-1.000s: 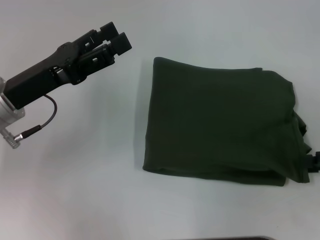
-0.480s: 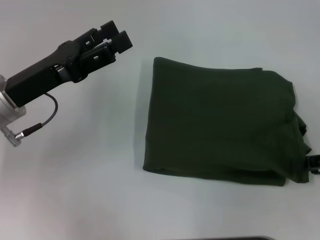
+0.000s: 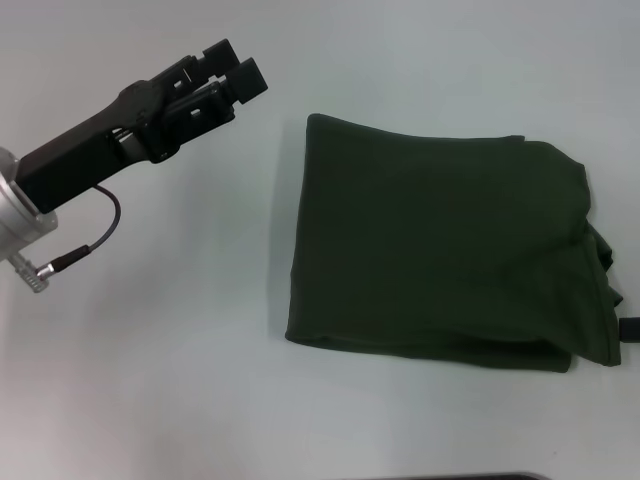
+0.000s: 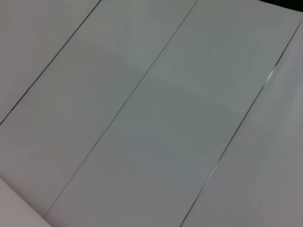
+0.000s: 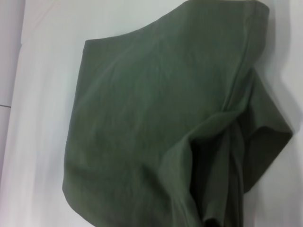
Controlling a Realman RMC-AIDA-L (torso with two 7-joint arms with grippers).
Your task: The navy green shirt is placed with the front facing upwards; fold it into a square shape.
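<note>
The navy green shirt (image 3: 440, 260) lies folded into a rough square on the white table, right of centre in the head view. No print or tag shows. In the right wrist view the shirt (image 5: 156, 123) fills most of the picture, with bunched loose folds along one side. My left gripper (image 3: 232, 66) hangs above the table to the shirt's far left, open and holding nothing. Only a small black bit of my right gripper (image 3: 630, 328) shows at the right edge, beside the shirt's near right corner.
The white table (image 3: 180, 350) stretches bare around the shirt. The left wrist view holds mostly pale wall panels crossed by thin seams. A dark edge (image 3: 450, 477) runs along the bottom of the head view.
The left gripper has barely moved. The right gripper has slid further out past the right edge. The shirt has not moved.
</note>
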